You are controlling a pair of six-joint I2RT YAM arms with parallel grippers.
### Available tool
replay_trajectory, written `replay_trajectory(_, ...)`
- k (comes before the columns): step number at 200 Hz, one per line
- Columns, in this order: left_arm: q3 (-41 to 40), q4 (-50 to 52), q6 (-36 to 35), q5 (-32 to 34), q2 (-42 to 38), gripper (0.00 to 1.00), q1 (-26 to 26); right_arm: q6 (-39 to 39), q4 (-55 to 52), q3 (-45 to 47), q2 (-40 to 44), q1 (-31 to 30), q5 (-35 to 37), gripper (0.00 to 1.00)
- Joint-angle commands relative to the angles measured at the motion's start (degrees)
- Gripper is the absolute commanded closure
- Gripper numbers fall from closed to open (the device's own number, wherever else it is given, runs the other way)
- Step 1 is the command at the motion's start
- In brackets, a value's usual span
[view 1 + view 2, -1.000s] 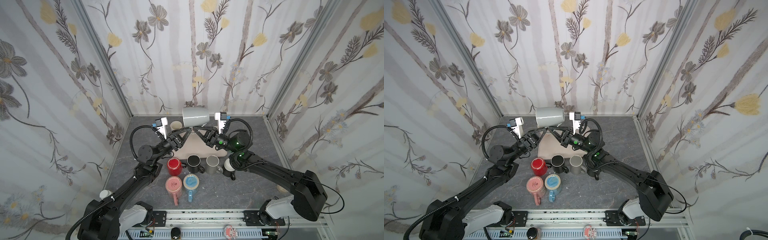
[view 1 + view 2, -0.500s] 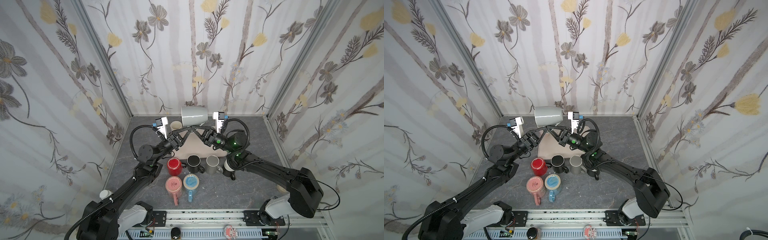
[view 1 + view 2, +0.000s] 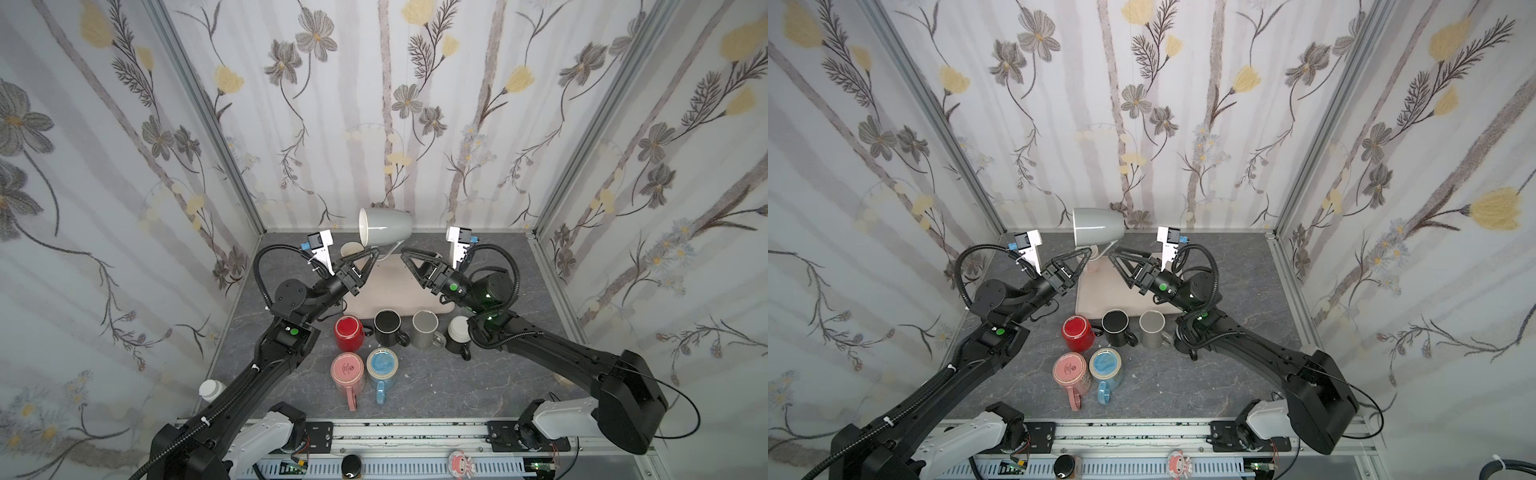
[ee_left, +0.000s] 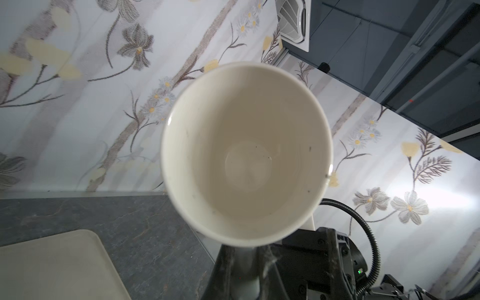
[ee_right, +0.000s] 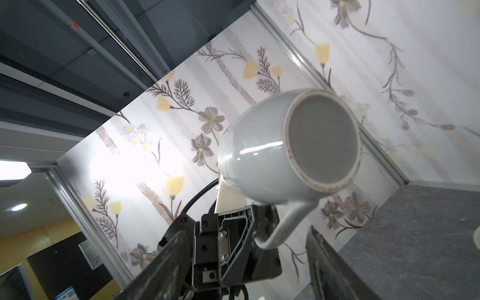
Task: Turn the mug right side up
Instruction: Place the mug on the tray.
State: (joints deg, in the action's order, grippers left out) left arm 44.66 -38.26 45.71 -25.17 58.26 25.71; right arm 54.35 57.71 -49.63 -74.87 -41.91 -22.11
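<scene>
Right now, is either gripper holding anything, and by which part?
The left gripper holds the grey mug aloft by its handle. The right gripper is open beside it, holding nothing.

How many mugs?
8 visible: light grey ceramic mug aloft; cream mug at back; red mug, black mug, grey mug, white-lined black mug in row; pink mug, blue mug nearest.

Floral-papered walls (image 3: 374, 104) rise on three sides of the grey stone-patterned floor (image 3: 436, 382); aluminium posts (image 3: 211, 124) mark its back corners.
</scene>
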Motion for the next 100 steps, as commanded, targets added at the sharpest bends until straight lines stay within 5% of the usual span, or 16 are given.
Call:
replay_trajectory(1,4.82,14.84,-9.25,8.12,1.96,1.00,0.08,-8.47,-11.15,2.88,6.49,0.60,7.78,0.26)
replay_trajectory(56,18.98,36.94,-22.42,32.11,21.10,1.00,7.24,-17.96,-35.86,7.42,17.64,1.25,21.86,0.25)
replay_trajectory(100,30.02,42.11,-25.39,41.84,37.97,1.00,6.99,-20.33,-43.34,9.73,22.73,2.52,25.50,0.25)
